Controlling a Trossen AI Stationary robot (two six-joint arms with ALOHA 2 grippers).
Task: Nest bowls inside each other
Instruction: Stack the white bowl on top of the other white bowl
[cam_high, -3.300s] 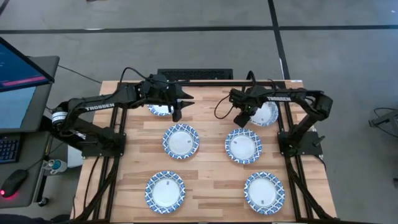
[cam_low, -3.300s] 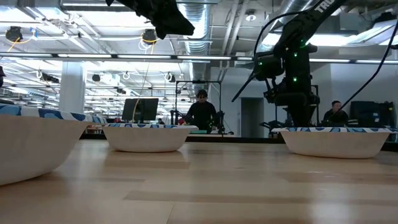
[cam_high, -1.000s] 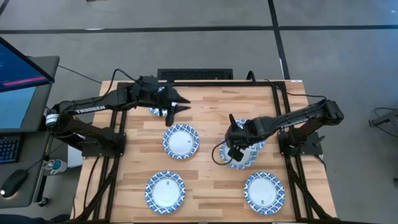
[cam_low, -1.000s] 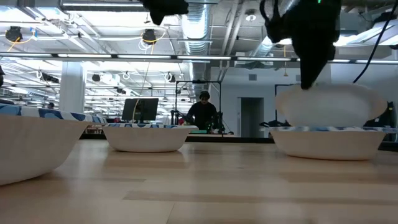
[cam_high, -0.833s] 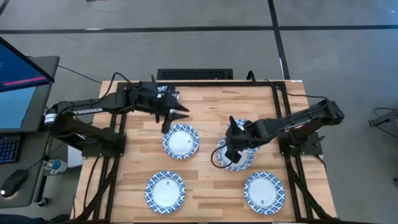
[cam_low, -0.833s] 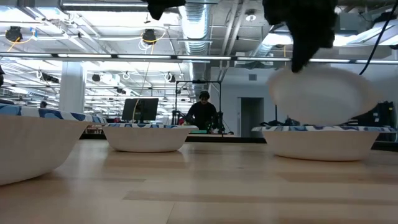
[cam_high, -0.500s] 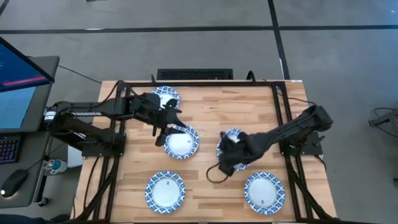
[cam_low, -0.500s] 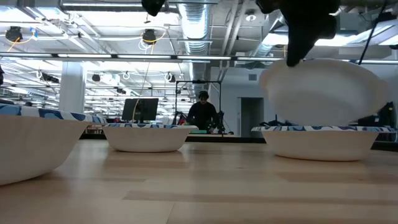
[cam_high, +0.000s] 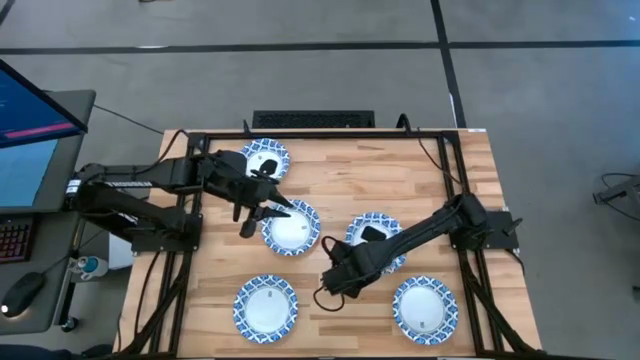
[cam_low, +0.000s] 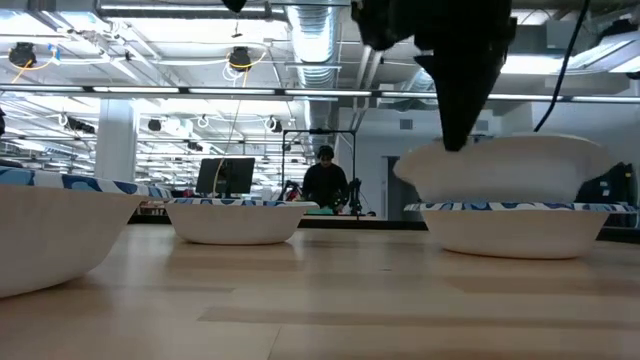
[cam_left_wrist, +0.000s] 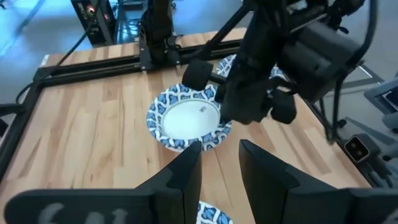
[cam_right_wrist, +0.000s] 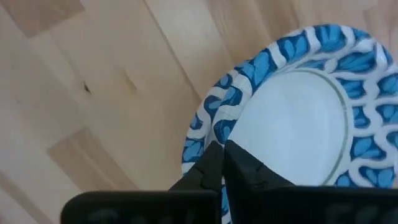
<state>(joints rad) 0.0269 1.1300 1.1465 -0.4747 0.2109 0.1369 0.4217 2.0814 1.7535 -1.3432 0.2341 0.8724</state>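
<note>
A bowl (cam_right_wrist: 298, 118) pinched by its rim in the right gripper (cam_right_wrist: 222, 163) now sits low over a second bowl (cam_low: 520, 228) mid-table, having dropped within the last second, so the first nesting looks nearly complete. The left gripper (cam_left_wrist: 217, 165), jaws slightly parted and empty, has advanced over another bowl (cam_high: 290, 229). Bare wood surrounds both pairs, leaving room to retreat.

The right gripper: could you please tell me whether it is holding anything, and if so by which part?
The right gripper pinches a bowl by its patterned rim, just over a second bowl; the left gripper holds nothing.
</note>
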